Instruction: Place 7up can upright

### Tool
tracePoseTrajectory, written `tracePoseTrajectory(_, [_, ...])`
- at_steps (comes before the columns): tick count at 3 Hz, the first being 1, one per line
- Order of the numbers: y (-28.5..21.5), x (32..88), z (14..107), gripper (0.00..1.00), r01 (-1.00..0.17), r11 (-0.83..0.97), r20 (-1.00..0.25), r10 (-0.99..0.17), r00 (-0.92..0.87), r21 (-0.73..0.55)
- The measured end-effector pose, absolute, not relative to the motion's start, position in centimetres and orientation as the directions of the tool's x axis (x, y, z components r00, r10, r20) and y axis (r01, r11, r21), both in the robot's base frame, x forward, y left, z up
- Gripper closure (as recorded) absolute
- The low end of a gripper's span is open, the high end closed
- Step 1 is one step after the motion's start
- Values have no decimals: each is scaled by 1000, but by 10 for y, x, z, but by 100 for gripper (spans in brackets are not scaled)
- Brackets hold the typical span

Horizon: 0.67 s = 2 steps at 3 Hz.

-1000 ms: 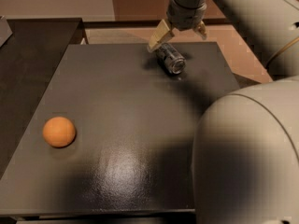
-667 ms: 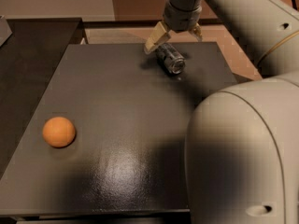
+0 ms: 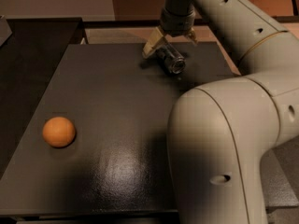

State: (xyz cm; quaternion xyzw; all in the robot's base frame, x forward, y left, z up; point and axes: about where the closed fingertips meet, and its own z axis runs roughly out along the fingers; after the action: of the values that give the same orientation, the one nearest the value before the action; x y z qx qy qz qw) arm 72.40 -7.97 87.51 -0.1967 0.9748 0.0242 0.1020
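The 7up can (image 3: 171, 59), silvery-grey with a shiny round end facing the camera, lies on its side at the far right part of the dark table (image 3: 117, 106). My gripper (image 3: 171, 41) hangs just over the can's far end. Its cream fingers (image 3: 151, 45) are spread apart, one on each side of the can, and the jaws stand open. The can rests on the table and is not lifted.
An orange ball-like fruit (image 3: 59, 131) sits on the table's left side. My large pale arm (image 3: 224, 139) covers the right foreground and hides the table's right front. A darker surface (image 3: 32, 45) adjoins the table on the left.
My gripper has shifted slightly left and lower over the can's far end. The can and the orange have not moved.
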Motion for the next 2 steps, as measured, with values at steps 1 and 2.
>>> tracePoseTrajectory(1, [-77, 730, 866, 0, -391, 921, -193, -382, -904, 8])
tracePoseTrajectory(2, [-75, 735, 861, 0, -381, 925, -198, -372, -907, 7])
